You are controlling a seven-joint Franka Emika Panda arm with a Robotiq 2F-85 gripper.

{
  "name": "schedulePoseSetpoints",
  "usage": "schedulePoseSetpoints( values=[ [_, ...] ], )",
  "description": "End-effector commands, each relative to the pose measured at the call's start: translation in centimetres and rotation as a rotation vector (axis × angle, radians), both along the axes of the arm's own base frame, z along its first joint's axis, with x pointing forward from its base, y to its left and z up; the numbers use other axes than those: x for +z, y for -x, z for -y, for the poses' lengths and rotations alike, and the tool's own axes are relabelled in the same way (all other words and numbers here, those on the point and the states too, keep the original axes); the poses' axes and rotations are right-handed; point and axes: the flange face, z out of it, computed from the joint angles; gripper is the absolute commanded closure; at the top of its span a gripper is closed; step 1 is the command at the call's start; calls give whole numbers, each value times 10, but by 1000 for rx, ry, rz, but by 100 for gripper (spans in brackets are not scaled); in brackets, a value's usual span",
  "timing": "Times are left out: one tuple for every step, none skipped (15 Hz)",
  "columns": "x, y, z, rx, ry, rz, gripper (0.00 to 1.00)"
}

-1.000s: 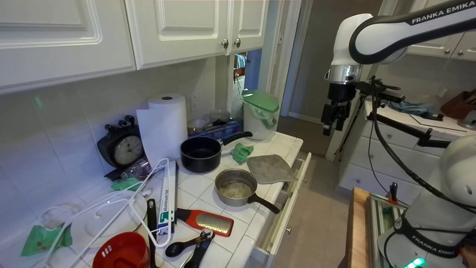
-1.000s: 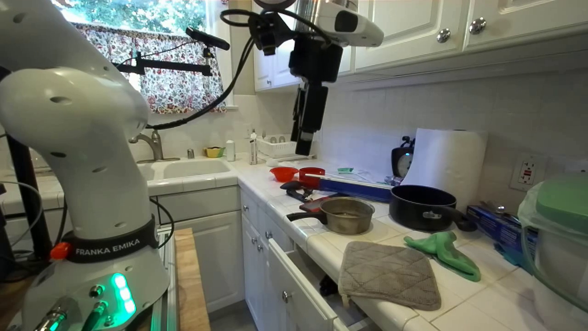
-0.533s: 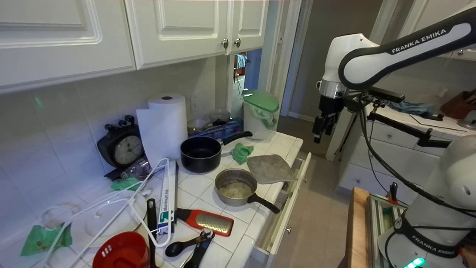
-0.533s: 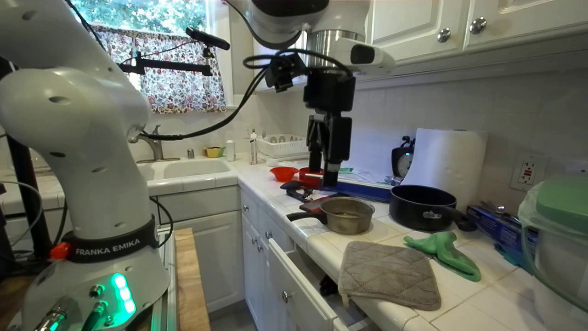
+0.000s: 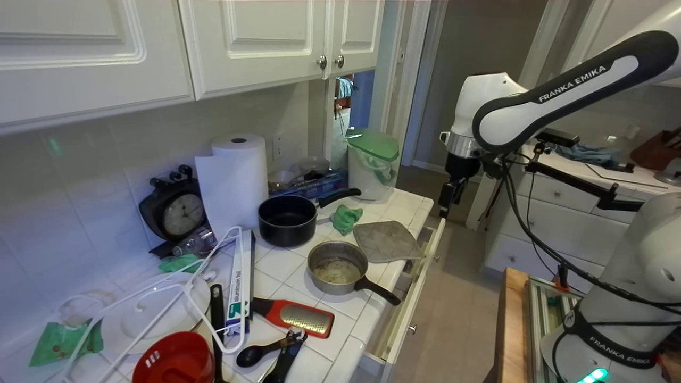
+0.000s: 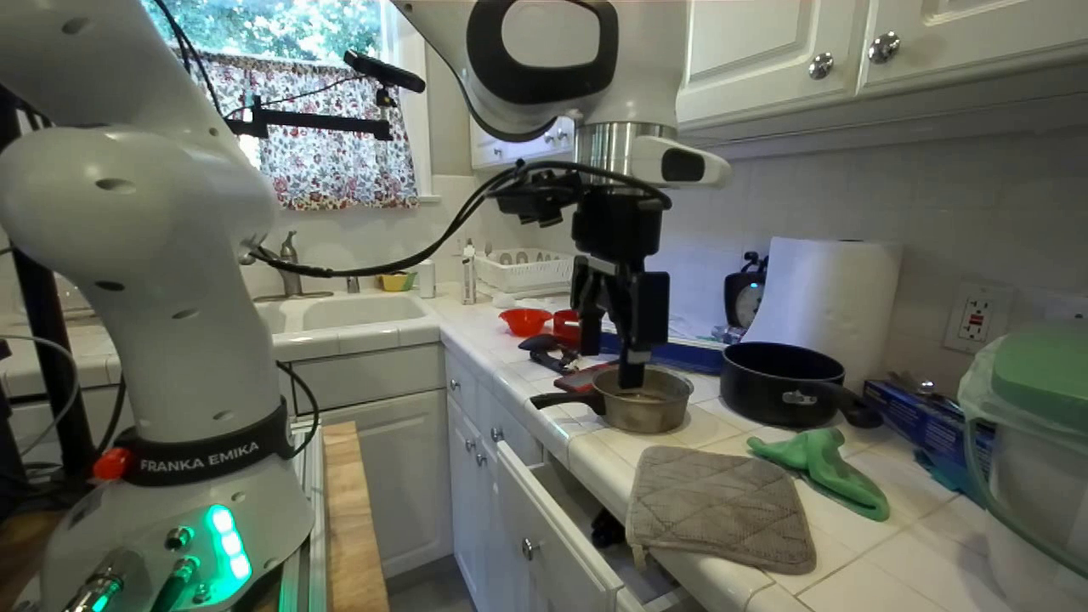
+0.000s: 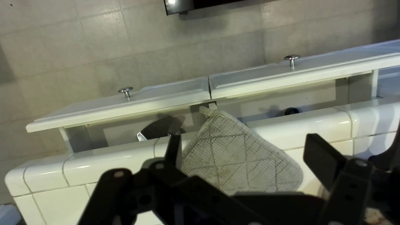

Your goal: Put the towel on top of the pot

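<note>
The towel is a pale grey quilted square with a small loop. It lies flat on the counter in both exterior views [image 5: 388, 242] [image 6: 721, 508], and one corner hangs over the counter edge above an open drawer. The wrist view shows it too [image 7: 240, 156]. The pot, a small silver saucepan with a dark handle, stands upright beside it in both exterior views [image 5: 336, 266] [image 6: 650, 408]. In the wrist view it is mostly hidden behind a finger. My gripper [image 5: 448, 205] [image 6: 610, 361] [image 7: 245, 147] is open and empty, apart from and above the towel.
A black pot [image 5: 287, 221] and a green cloth [image 5: 346, 219] stand near the towel. A paper-towel roll [image 5: 240, 186], a red grater [image 5: 298, 316], a foil box [image 5: 240, 282] and a lidded bin [image 5: 372, 165] are around. Open drawers [image 6: 544, 535] jut out below the counter edge.
The arm has come down, and my gripper is lower over the counter edge. It has moved left in one exterior picture and right in the opposite one. The towel and pot have not moved.
</note>
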Motion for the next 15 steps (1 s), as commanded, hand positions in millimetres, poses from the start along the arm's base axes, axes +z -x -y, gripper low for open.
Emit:
schedulePoseSetpoints(
  values=[
    [1, 0, 0, 1, 0, -1, 0],
    [1, 0, 0, 1, 0, -1, 0],
    [1, 0, 0, 1, 0, -1, 0],
    [-2, 0, -1, 11, 7, 12, 0],
    [-11, 0, -4, 33, -23, -11, 0],
    [-16, 0, -6, 41, -15, -15, 0],
    [-24, 1, -11, 59, -24, -23, 0],
    [-31, 1, -15, 77, -35, -30, 0],
    [-38, 2, -20, 102, -42, -38, 0],
    [-46, 3, -23, 125, -33, -47, 0],
    [-50, -5, -24, 149, -32, -54, 0],
    [-58, -6, -26, 171, -18, -56, 0],
    [-63, -7, -27, 192, -7, -57, 0],
    [-66, -11, -28, 203, 4, -43, 0],
    [-68, -14, -29, 218, 19, -30, 0]
  ],
)
